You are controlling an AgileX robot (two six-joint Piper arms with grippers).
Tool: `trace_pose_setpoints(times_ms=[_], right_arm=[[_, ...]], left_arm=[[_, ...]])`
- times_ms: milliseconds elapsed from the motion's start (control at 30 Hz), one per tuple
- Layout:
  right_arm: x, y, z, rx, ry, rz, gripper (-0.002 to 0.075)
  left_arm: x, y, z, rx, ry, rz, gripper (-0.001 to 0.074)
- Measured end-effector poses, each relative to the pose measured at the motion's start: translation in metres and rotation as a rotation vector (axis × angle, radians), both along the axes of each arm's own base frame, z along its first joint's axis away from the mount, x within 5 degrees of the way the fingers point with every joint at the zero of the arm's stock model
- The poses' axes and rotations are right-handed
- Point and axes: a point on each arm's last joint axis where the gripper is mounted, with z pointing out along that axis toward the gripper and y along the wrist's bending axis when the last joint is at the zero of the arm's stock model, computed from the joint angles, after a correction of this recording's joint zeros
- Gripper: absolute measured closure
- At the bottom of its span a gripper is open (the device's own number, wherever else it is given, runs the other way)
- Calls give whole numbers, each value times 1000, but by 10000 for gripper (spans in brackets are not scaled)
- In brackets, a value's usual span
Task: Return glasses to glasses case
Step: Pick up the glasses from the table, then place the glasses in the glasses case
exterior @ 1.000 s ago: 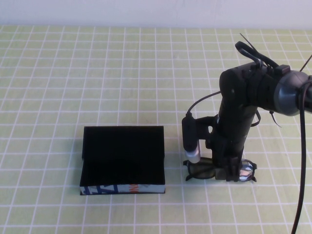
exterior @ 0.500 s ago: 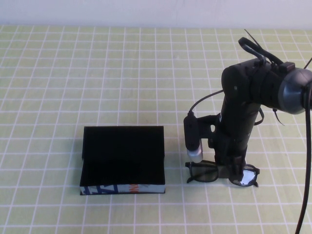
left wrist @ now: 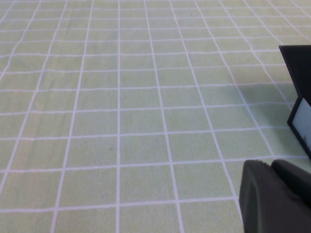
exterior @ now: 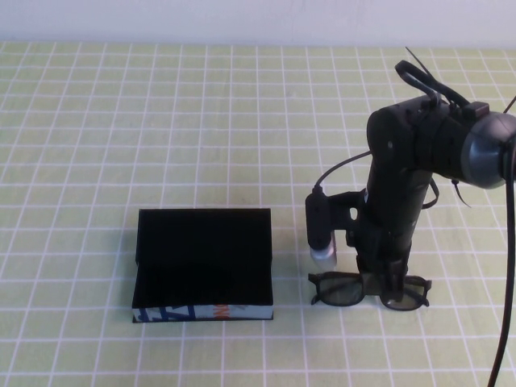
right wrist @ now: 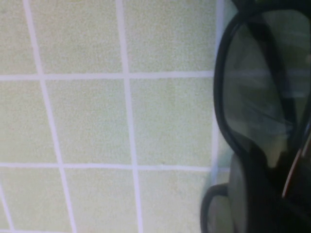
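The glasses point(exterior: 339, 290), black thick-rimmed, stand level just right of the glasses case. The glasses case point(exterior: 203, 256) is a black box lying open, lid back, with its blue-grey edge with orange marks facing the front. My right gripper point(exterior: 385, 279) points straight down and is shut on the bridge of the glasses. In the right wrist view one greyish lens point(right wrist: 257, 97) fills the side of the picture over the mat. My left gripper point(left wrist: 272, 167) is shut and empty and shows only in the left wrist view, with a corner of the case point(left wrist: 297, 68) beside it.
A green mat with a white grid point(exterior: 161, 121) covers the whole table. A white wall strip runs along the far edge. The right arm's cable point(exterior: 504, 266) hangs down at the right edge.
The right gripper has shifted a little toward the front right with the glasses. The glasses have stayed about level. The case has not moved.
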Motion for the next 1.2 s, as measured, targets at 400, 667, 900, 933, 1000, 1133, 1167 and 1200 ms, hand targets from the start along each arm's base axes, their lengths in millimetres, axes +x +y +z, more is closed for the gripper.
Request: trace_pose_setpoints(times_ms=[400,667,900,933,1000,1133,1167,1200], right_arm=[[-6,0,12,-18,1,-59,707],[-45,30,63,50,-109,3,710],[-75,70,88,99,-163,70,710],[-79,78,92,111,-175,91,710],[-84,94,99,136,-194,127,710],[-83,129,103,177,-225,162,710],[-80,136,102,182,-231,164,710],[-78,143,100,181,-237,169,710]], left_arm=[[0,0,0,0,0,0,739],[0,0,0,0,0,0,739],[0,0,0,0,0,0,739],[0,0,0,0,0,0,739],[0,0,0,0,0,0,739],[0,0,0,0,0,0,739],[0,0,0,0,0,0,739],[0,0,0,0,0,0,739]])
